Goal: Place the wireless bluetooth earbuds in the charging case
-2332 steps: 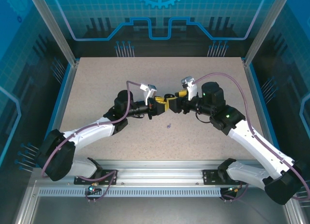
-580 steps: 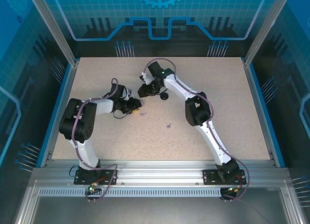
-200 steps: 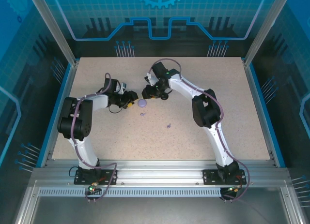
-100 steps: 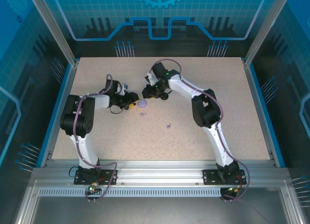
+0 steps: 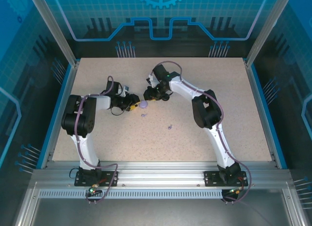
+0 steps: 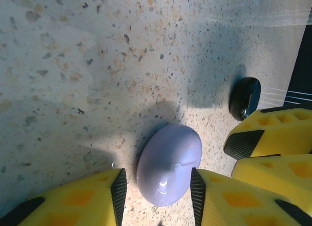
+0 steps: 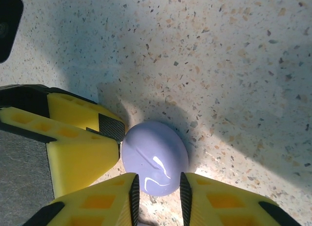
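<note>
1. Left claw (image 6: 158, 181) straddles the closed lavender case (image 6: 168, 162), its jaws partly apart, with a sliver of gap at one pad.
2. Right claw (image 7: 159, 181) faces it from the opposite side, pad tips at the case's near end; I cannot tell whether it grips.
3. One lavender earbud (image 5: 143, 114) lies loose on the speckled worktop (image 5: 209, 138) near the case.
4. A second lavender earbud (image 5: 169, 126) lies farther toward the arm bases.
5. A black case (image 6: 245, 98) sits just beside the right claw's fingers.
</note>
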`<state>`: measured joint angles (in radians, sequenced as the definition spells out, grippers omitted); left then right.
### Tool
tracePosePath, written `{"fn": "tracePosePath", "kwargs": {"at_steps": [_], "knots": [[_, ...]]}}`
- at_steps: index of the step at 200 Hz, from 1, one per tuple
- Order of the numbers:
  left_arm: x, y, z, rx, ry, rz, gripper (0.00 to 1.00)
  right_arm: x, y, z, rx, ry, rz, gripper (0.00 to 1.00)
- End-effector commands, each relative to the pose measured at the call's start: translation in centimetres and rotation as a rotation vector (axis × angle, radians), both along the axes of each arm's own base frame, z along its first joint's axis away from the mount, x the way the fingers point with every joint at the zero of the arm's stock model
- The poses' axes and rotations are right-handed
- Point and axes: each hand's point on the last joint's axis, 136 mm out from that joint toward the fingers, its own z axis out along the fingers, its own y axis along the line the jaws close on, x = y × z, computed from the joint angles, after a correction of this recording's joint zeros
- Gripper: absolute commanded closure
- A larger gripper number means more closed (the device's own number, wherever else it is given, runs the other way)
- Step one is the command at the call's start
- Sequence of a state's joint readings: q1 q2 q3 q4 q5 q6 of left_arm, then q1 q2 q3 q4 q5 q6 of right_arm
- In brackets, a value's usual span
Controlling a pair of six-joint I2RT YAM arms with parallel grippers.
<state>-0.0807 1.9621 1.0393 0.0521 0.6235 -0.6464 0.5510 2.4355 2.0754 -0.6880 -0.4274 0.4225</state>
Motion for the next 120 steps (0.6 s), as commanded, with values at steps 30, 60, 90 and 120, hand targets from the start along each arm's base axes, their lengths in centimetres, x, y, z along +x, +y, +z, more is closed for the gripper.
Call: {"fn": "tracePosePath", "kwargs": {"at_steps": [30,60,90,120], "knots": [[0.0,-0.6,-0.5,-0.052,0.032,-0.011,0.59,-1.0,0.3,-2.7,0.009,0.075,0.007,0.71],[0.0,-0.7,-0.6,-0.057,0.035,-0.014,0.59,-1.2,0.3,-3.2,0.006,0.083,0.006,0.71],[-0.1,-1.0,-0.9,-0.063,0.041,-0.023,0.59,-1.3,0.4,-3.6,0.008,0.094,0.004,0.71],[-0.3,-1.4,-1.2,-0.071,0.051,-0.03,0.6,-1.4,0.4,-3.9,0.007,0.099,0.003,0.74]]}}
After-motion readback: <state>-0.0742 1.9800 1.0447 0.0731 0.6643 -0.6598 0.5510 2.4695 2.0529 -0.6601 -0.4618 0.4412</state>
